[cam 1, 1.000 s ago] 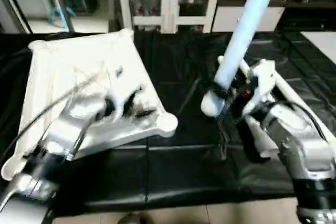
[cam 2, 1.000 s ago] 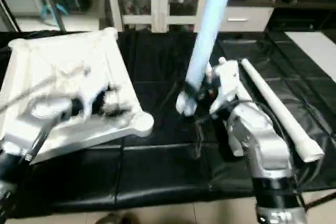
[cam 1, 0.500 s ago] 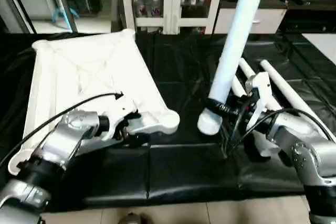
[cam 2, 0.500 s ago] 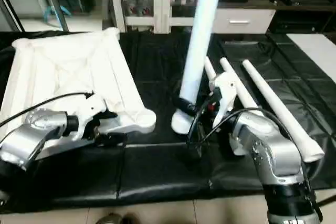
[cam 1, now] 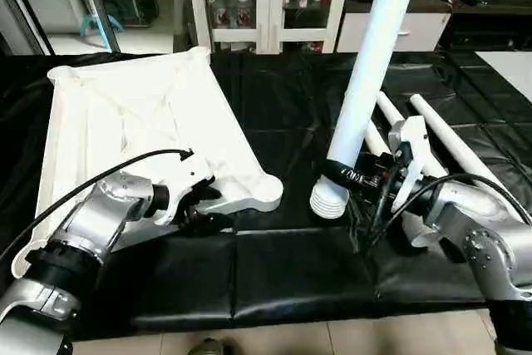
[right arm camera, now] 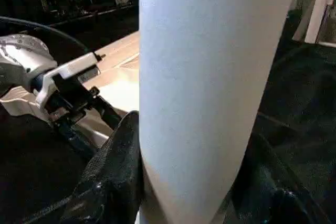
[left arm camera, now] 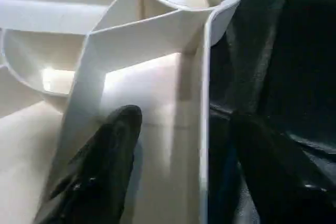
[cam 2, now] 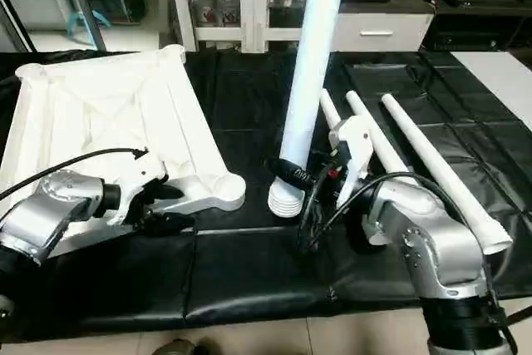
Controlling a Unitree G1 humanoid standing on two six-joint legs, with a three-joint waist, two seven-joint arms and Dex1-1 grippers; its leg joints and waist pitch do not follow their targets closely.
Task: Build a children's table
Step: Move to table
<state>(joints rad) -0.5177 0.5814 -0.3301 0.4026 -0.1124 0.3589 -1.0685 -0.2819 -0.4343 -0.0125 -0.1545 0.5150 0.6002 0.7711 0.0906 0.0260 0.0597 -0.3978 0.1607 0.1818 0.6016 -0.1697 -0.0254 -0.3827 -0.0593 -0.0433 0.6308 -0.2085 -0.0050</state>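
Lying upside down on the black-covered bench, the white table top shows its X-shaped ribs and occupies the robot's left half of the scene. Its near corner socket, round and threaded inside, points toward the middle of the bench. The left gripper sits at the near edge of the top, just beside that socket. In the left wrist view its two black fingers straddle the thin rim wall, one inside the top and one outside over the black cover, with a clear gap to either side of the wall; whether they press on it cannot be told. The right gripper is closed around a table leg near its lower, threaded end. The leg stands nearly upright, leaning slightly away from the robot, its threaded end well above the cover, near the socket but apart from it. Three more legs lie side by side on the bench behind the right arm, on the robot's right.
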